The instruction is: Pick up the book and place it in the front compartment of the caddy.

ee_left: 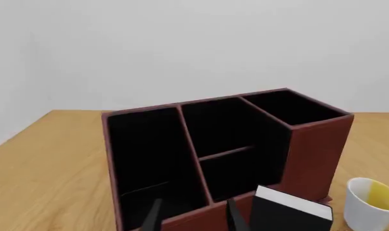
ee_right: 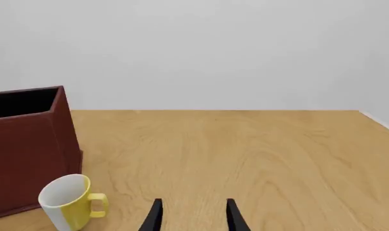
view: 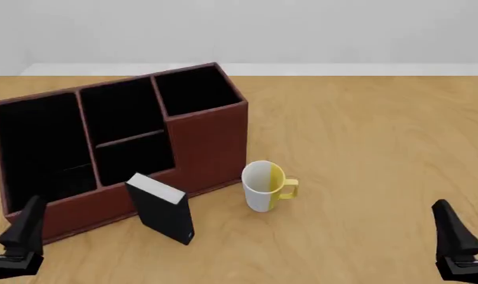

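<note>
From the left wrist camera, the caddy (ee_left: 226,154) shows its black-lined cells from above: a wide cell on the left, a middle pair split by a thin low divider, and a tall cell at the right with a high red-brown wall; every cell that can be seen into holds nothing. The left end effector (ee_left: 193,214) hangs with its two dark fingers parted and nothing between them, above the caddy's near wall. The book (ee_left: 291,209), matte black with a white page edge, stands just outside that near wall, and a white and yellow mug (ee_left: 369,203) sits to its right. In the front view the caddy (view: 207,148) occupies the far left of the wooden worktop (view: 365,136), its leather-look walls smooth with stitched rims. The front compartment (view: 135,158) sits in front of the low divider. The book (view: 161,208) leans tilted against the caddy's near wall, outside it, and the glossy mug (view: 264,186) stands just right, apart from it. The right half of the worktop lies open to its far edge. The right end effector (view: 460,248) is at the near right corner. From the right wrist camera, the right end effector (ee_right: 193,215) has its fingers spread and empty over bare wood grain, with the mug (ee_right: 71,201) and caddy corner (ee_right: 34,149) to the left.
</note>
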Tool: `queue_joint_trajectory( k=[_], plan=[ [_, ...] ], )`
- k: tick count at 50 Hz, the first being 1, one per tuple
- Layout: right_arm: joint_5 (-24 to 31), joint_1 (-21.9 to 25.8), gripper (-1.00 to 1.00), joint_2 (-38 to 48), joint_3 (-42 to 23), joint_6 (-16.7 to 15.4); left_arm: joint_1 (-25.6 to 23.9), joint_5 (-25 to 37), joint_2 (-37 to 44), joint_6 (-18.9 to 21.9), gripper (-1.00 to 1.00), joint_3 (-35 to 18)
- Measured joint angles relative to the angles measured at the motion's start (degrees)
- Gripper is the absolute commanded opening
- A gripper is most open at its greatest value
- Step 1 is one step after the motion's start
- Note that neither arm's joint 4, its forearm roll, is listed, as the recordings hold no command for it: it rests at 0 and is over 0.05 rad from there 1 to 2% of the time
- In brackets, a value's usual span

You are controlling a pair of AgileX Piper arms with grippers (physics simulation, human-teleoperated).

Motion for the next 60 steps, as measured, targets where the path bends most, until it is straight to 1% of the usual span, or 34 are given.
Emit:
queue_joint_trajectory(
  k=[7, 13, 17, 21, 28, 32, 39, 45, 49, 54, 60],
  plan=[
    [0.0, 0.02, 1.0, 0.11, -0.12, -0.02, -1.03, 0.49, -0.49, -0.13, 1.0, -0.28],
    [-0.1, 0.02, 1.0, 0.26, -0.17, -0.01, -2.42, -2.63, 2.86, -0.14, 1.0, -0.42],
    [-0.18, 0.01, 1.0, 0.41, -0.19, 0.04, -4.27, -6.55, 7.79, 0.04, 1.0, -1.37],
    [-0.21, 0.01, 1.0, 0.45, -0.22, 0.03, -6.59, -11.52, 14.61, 0.82, 1.0, -2.87],
    [-0.33, 0.01, 1.0, 0.56, -0.22, 0.05, -10.75, -18.96, 26.47, 2.01, 1.0, -6.8],
    [-0.3, 0.01, 1.0, 0.55, -0.26, 0.02, -12.83, -21.39, 31.99, 2.66, 1.0, -9.63],
    [-0.3, 0.01, 1.0, 0.56, -0.28, 0.04, -16.23, -23.32, 40.5, 3.24, 1.0, -15.01],
    [-0.21, 0.01, 1.0, 0.51, -0.32, 0.04, -18.87, -23.74, 46.57, 3.29, 1.0, -19.45],
    [-0.24, 0.01, 1.0, 0.52, -0.3, 0.05, -20.95, -22.38, 49.33, 3.87, 1.0, -22.68],
    [-0.24, 0.01, 1.0, 0.51, -0.29, 0.07, -24.87, -17.56, 51.5, 5.24, 1.0, -27.76],
    [-0.27, 0.0, 1.0, 0.53, -0.27, 0.06, -29.68, -9.06, 53.63, 7.51, 1.0, -35.05]
  ],
)
